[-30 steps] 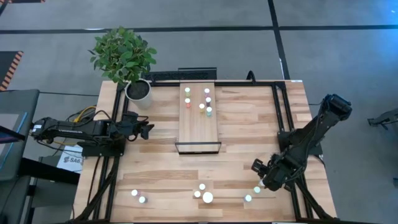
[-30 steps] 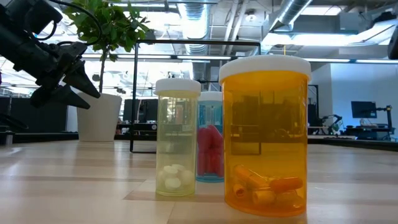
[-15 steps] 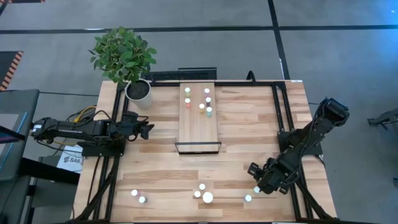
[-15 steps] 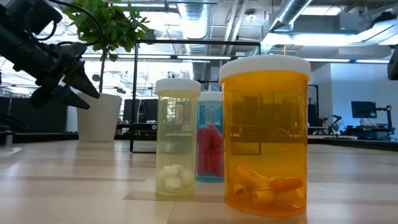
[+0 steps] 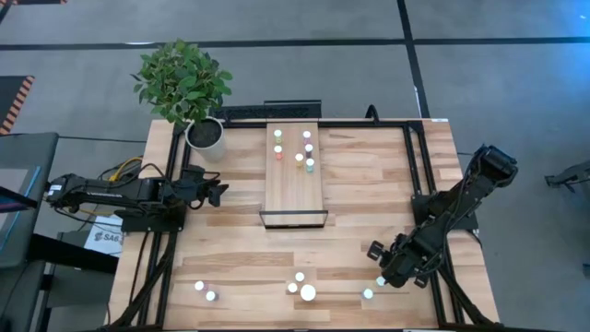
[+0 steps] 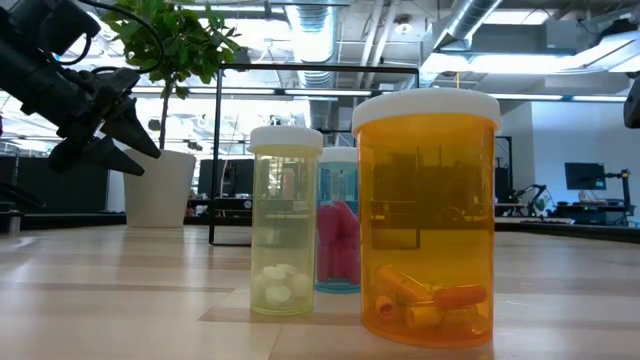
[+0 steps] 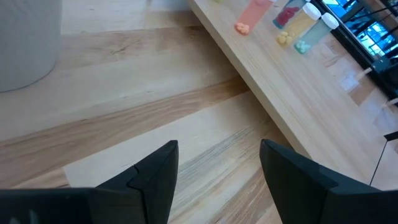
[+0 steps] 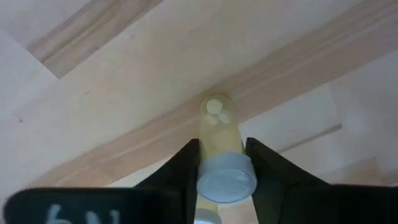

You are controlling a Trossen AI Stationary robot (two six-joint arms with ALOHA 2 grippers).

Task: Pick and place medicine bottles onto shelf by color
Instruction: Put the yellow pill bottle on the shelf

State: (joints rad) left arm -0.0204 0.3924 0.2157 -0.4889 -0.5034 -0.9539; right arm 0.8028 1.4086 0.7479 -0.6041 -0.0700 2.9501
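Observation:
My right gripper (image 5: 383,276) is at the table's near right, shut on a small yellow medicine bottle (image 8: 219,134) with a white cap. A second bottle (image 5: 368,294) stands just beside it. Several more bottles stand along the near edge, among them a big orange one (image 6: 428,215), a yellow one (image 6: 285,220) and a teal one (image 6: 338,235). The shelf (image 5: 297,184) lies at the table's middle with several bottles (image 5: 299,148) on its far half. My left gripper (image 7: 217,168) hovers open at the table's left, clear of everything. My right gripper pinches the yellow bottle between its two fingers (image 8: 184,167), at the top of the body just under the white cap (image 8: 225,175). The fingers come from above, pointing steeply down. The bottle's bottom (image 8: 216,109), where its pills lie, is on the tabletop.
A white pot with a green plant (image 5: 205,132) stands at the far left corner. A dark frame (image 5: 293,218) closes the shelf's near end. Bare wood lies between the shelf and the near row of bottles.
My right gripper has sunk and gone a little toward the table's near left, down onto the yellow bottle, and has since kept still. The bottle stands where it was.

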